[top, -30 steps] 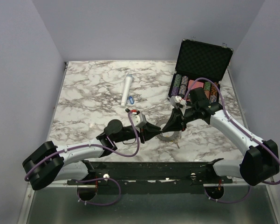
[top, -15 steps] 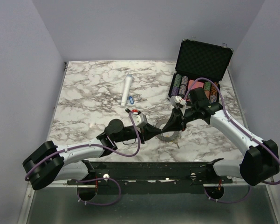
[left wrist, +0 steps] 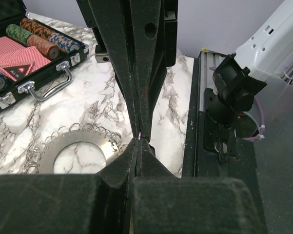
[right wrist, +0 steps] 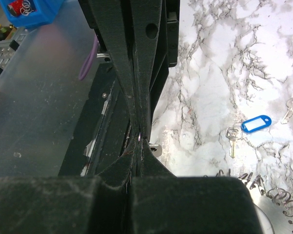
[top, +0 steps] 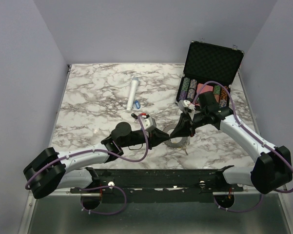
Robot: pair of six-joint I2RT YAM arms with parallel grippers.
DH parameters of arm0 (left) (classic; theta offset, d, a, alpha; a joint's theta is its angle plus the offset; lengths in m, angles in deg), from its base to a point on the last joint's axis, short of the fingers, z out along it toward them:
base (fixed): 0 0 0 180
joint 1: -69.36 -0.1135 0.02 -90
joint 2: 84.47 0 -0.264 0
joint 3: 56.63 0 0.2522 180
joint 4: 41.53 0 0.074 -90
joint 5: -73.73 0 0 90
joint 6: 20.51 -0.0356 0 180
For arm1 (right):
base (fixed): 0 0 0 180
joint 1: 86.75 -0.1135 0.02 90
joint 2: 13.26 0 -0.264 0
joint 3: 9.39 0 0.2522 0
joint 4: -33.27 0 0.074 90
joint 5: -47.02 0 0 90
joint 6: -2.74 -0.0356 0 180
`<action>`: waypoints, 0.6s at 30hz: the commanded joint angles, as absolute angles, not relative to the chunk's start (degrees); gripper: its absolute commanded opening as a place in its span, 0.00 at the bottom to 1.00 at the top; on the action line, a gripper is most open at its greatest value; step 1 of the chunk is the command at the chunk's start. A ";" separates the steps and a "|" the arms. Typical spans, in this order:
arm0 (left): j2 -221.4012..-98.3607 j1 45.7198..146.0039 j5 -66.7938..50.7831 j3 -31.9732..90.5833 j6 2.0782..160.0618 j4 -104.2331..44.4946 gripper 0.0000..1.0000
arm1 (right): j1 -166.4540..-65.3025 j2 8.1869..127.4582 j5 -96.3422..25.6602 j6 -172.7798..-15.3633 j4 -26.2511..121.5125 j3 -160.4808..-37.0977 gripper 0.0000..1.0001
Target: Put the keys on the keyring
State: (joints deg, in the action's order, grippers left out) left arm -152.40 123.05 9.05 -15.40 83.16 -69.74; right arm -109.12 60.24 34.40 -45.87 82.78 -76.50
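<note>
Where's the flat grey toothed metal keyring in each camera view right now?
Top external: the flat grey toothed metal keyring lies slightly right of and below centre.
Left wrist: keyring at lower left.
Right wrist: keyring in the bottom right corner, cropped by the edge.
Shared landmark: the white-and-grey marble tabletop beneath it.

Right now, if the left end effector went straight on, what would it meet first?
The right end effector, its fingertips just ahead of the left end effector.
</note>
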 commanded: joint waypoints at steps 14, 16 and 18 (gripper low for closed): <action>-136.42 122.98 -2.38 -24.58 85.48 -67.32 0.75 | -104.87 58.20 34.01 -39.71 88.16 -78.17 0.00; -135.72 122.89 -1.50 -25.19 86.36 -66.62 0.75 | -102.41 57.23 33.75 -38.92 89.48 -78.44 0.00; -134.67 122.97 -1.59 -25.37 87.42 -65.04 0.74 | -100.30 55.66 31.21 -38.83 90.54 -79.14 0.00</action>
State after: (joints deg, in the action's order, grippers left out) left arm -136.77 123.05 0.03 -24.01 84.91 -67.23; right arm -103.75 58.97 33.72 -41.30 86.72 -76.56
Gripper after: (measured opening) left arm 0.749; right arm 0.006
